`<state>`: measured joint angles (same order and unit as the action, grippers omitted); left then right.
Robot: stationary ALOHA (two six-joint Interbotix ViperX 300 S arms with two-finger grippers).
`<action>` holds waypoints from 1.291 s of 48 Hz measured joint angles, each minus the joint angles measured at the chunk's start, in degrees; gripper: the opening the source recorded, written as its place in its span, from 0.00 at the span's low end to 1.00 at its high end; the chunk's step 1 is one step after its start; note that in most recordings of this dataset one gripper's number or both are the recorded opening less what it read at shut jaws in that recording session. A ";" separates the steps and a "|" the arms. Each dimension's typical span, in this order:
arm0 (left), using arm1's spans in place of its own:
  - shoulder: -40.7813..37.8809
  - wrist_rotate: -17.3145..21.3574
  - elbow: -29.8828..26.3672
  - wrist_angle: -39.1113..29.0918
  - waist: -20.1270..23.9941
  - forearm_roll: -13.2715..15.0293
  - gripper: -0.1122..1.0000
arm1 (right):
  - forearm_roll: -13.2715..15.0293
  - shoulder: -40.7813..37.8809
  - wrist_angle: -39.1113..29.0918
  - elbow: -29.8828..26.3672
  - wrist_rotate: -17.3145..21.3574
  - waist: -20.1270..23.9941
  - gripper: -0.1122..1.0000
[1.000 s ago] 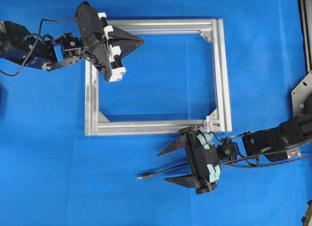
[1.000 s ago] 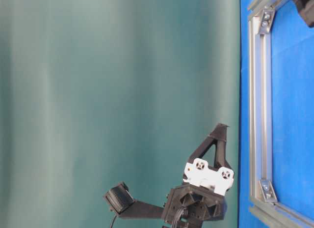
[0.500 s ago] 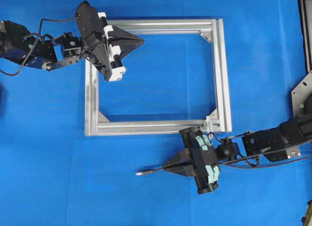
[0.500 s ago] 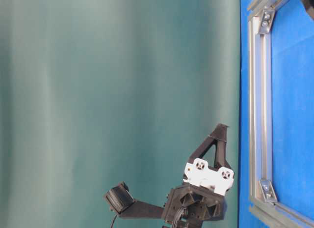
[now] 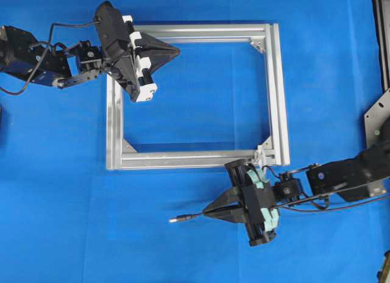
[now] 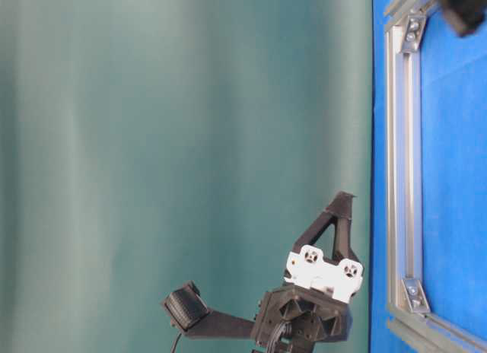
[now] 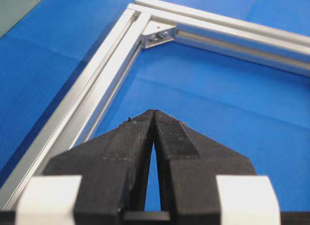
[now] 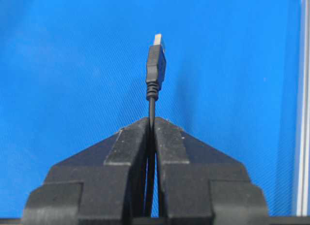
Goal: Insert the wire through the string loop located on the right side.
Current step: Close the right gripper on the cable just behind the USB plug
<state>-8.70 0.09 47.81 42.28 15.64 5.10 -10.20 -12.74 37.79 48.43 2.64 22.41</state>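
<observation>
The wire [image 5: 189,218] is a thin black cable ending in a small grey plug [image 8: 155,70], below the silver frame's [image 5: 183,159] lower bar. My right gripper [image 5: 207,213] is shut on the wire just behind the plug, which sticks out leftward past the fingertips [image 8: 167,130]. A tiny white string loop [image 5: 260,153] sits at the frame's lower right corner, just above the right gripper's body. My left gripper [image 5: 177,50] hovers over the frame's upper left corner, shut with nothing between its fingers [image 7: 140,130].
The frame's rails [image 7: 99,91] run ahead of the left gripper, with a corner bracket [image 7: 159,35]. A dark panel [image 5: 382,39] and a metal bracket [image 5: 378,119] stand at the right edge. The right arm's own cables [image 5: 341,204] trail rightward.
The right gripper's jaws have gone from wide open around the wire to shut on it. The wire's plug has shifted slightly. The left arm has not moved.
</observation>
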 measured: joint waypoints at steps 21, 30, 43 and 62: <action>0.18 0.00 0.00 0.00 0.00 0.00 0.10 | 0.09 9.49 -8.61 0.00 -1.58 0.09 0.07; 0.26 0.00 0.00 0.00 0.00 0.09 0.10 | 0.00 9.49 -8.70 0.00 -1.58 0.09 0.07; 0.26 0.00 -0.09 0.00 0.00 0.00 0.10 | 0.09 9.49 -8.70 0.00 -1.58 0.09 0.07; 0.26 0.00 0.00 0.00 0.00 0.00 0.10 | 0.00 9.49 -8.70 0.00 -1.58 0.00 0.07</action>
<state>-8.44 0.09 47.81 42.28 15.64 5.10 -10.20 -3.25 29.09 48.43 1.05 22.41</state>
